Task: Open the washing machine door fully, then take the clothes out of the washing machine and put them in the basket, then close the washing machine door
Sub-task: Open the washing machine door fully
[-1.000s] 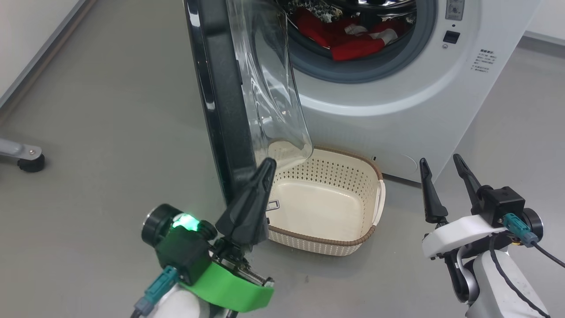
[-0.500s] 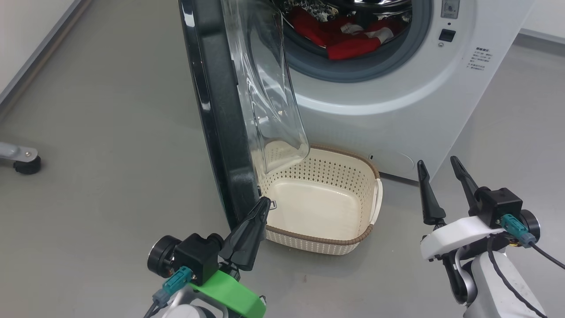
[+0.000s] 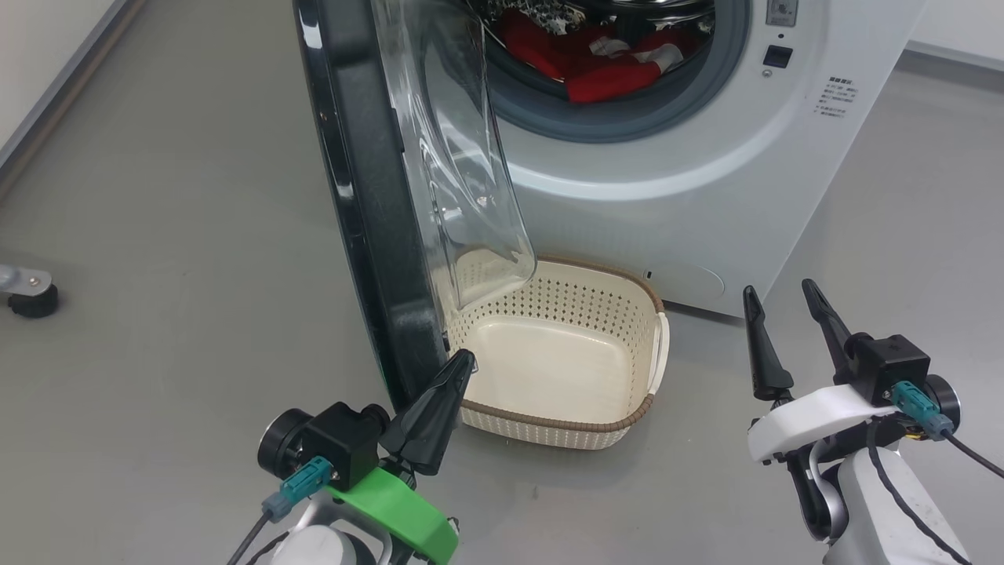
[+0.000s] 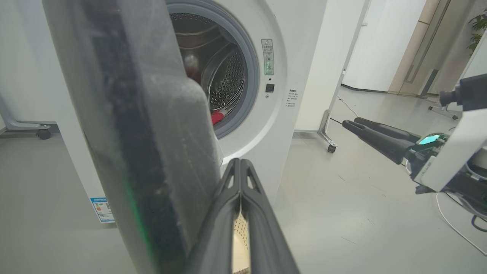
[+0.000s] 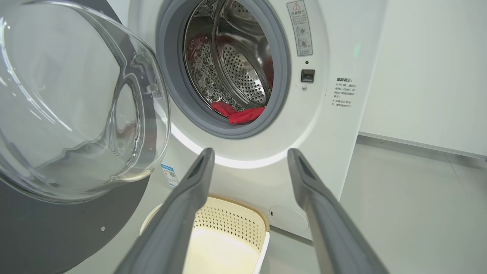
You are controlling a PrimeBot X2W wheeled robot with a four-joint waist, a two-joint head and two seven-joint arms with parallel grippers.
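The washing machine door [image 3: 369,196] stands open, edge-on, its glass bowl [image 3: 463,173] facing the white washing machine [image 3: 667,180]. Red clothes [image 3: 596,63] lie in the drum. The cream basket [image 3: 549,424] sits empty on the floor below the opening. My left gripper [image 3: 463,362] is shut on nothing, its tip just right of the door's bottom edge, over the basket's near left corner. In the left wrist view the left gripper [image 4: 237,161] sits close beside the door [image 4: 133,133]. My right gripper [image 3: 778,287] stands open right of the basket. The right wrist view shows the right gripper [image 5: 251,150], clothes [image 5: 243,114] and basket [image 5: 228,217].
A caster foot [image 3: 31,298] stands on the grey floor at far left, and a wall runs along the upper left. In the left wrist view a wheeled stand leg [image 4: 329,144] is beside the machine's right side. Open floor lies left of the door and right of the machine.
My left gripper has drawn back and down from the door's lower edge toward me. The head camera has shifted, sliding the scene left. The right gripper has stayed open and still.
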